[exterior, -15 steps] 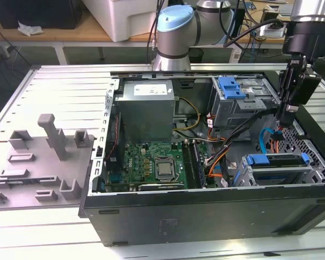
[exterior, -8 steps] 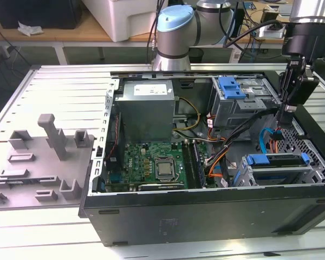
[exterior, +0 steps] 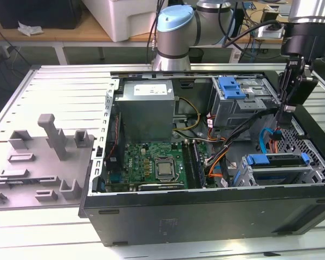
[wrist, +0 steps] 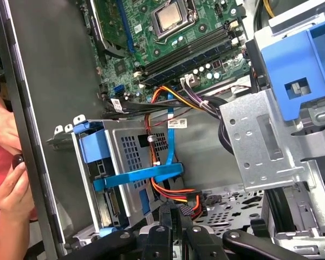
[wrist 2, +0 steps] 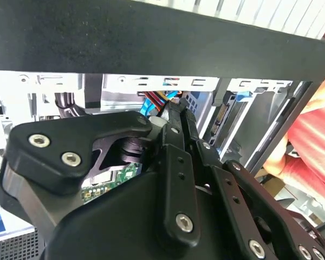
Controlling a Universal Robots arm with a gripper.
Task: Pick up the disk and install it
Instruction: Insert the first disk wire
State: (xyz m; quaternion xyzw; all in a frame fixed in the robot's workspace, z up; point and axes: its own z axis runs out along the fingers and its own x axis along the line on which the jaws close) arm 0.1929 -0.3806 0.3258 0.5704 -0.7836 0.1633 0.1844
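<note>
Gripper: black metal gripper (exterior: 283,120), fingers closed on a cable connector, inside the open black computer case (exterior: 206,216).
Disk: blue-framed silver hard drive (exterior: 276,161), in grey metal cage (exterior: 317,173) nearby.

One open computer case (exterior: 206,219) sits on the table (exterior: 54,235). Inside it are one motherboard (exterior: 146,162) with one processor socket (exterior: 164,169), one power supply box (exterior: 146,103), and two grey metal drive cages (one (exterior: 241,108) topped by a single blue bracket (exterior: 231,86), the other (exterior: 276,176) holding the one disk (exterior: 276,161)). One robot arm (exterior: 176,32) carries one end effector (exterior: 285,118). One grey fixture plate (exterior: 38,162) lies beside the case, and one person (wrist: 5,195) is at its wall.
</note>
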